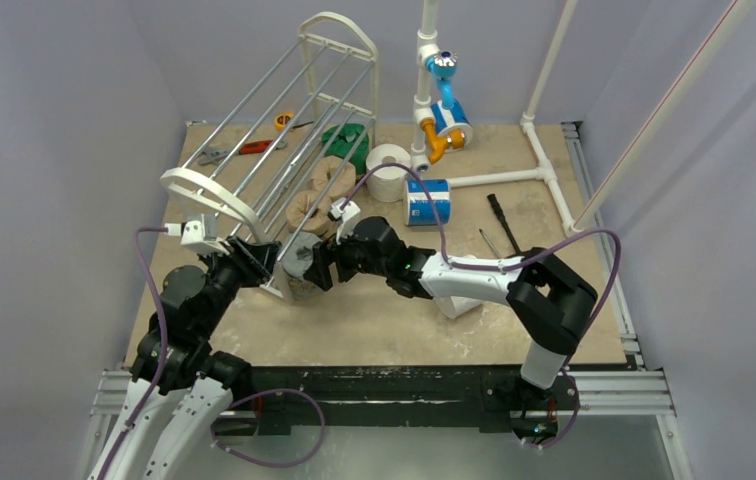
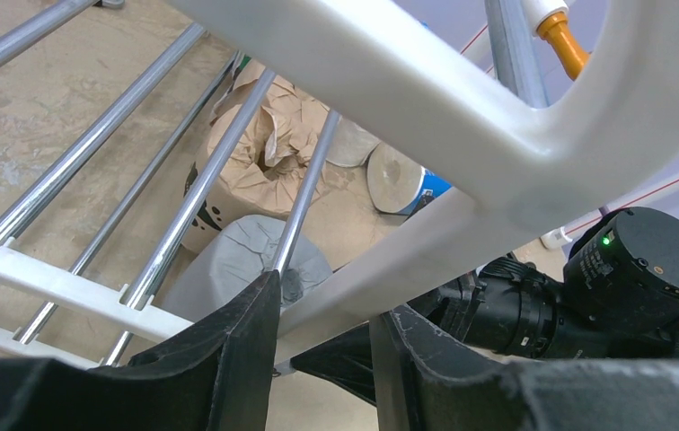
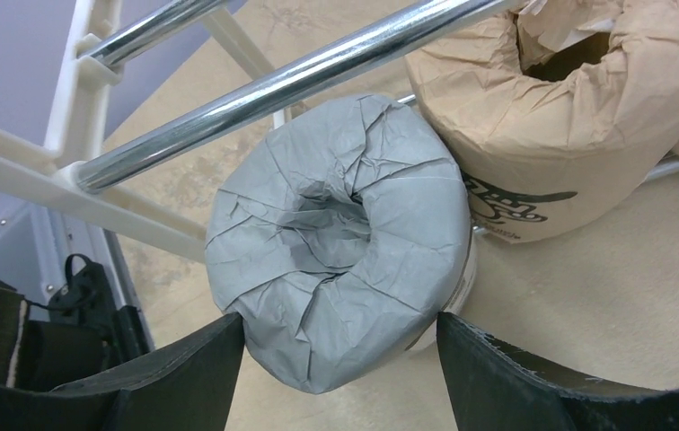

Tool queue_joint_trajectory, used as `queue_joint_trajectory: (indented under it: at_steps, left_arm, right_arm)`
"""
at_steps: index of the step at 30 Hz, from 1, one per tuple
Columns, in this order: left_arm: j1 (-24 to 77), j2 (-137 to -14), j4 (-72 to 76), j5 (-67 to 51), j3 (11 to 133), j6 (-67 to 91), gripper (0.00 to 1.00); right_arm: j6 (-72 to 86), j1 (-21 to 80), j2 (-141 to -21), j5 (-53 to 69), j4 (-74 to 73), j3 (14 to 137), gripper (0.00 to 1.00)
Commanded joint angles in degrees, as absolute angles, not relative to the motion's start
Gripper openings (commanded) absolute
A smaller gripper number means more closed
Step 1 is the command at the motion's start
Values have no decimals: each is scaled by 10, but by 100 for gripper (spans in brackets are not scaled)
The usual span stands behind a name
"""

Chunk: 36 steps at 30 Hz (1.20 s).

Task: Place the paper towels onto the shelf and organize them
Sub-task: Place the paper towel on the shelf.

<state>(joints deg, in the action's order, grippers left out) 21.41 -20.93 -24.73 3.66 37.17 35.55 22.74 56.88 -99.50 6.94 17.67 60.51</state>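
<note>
The shelf [image 1: 284, 110] stands tilted on the table, its silver rods slanting over several paper towels. My left gripper [image 1: 254, 262] is shut on the white bar of its near end frame [image 2: 462, 117], the bar passing between the two fingers [image 2: 329, 301]. A grey roll [image 1: 299, 262] sits under the rods, end-on in the right wrist view [image 3: 336, 224]. My right gripper [image 3: 338, 323] is closed around it, both fingertips touching its sides. Tan printed rolls [image 1: 329, 180] [image 3: 533, 117] lie just behind it. A white roll [image 1: 387, 172], a blue-white one [image 1: 428, 201] and a green one [image 1: 346, 137] lie further back.
A white pipe frame with blue and orange fittings [image 1: 434, 100] rises at the back right. Red-handled pliers [image 1: 244, 148] and an orange ring [image 1: 283, 120] lie behind the shelf. Black tools [image 1: 502, 222] lie right of the rolls. A small white object [image 1: 459, 303] sits under my right forearm.
</note>
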Motion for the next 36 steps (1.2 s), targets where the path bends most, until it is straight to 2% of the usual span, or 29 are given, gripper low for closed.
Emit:
queue_joint_trajectory:
  at_steps: [1, 12, 16, 20, 24, 36]
  left_arm:
    - [218, -222, -297, 2, 348, 405, 35]
    - [218, -223, -301, 3, 351, 402, 35]
    - [218, -224, -299, 2, 350, 401, 35]
    - [218, -230, -292, -9, 348, 402, 35]
    - [218, -230, -293, -14, 348, 403, 35]
    - [218, -226, -303, -11, 349, 398, 35]
  right_arm:
    - [174, 569, -1019, 29, 217, 605, 74]
    - [172, 574, -1042, 40, 230, 614, 73]
    - [163, 575, -1029, 50, 243, 598, 75]
    - [150, 579, -1051, 52, 235, 612, 71]
    - [130, 580, -1061, 71, 291, 595, 64]
    - [106, 593, -1064, 103, 331, 599, 64]
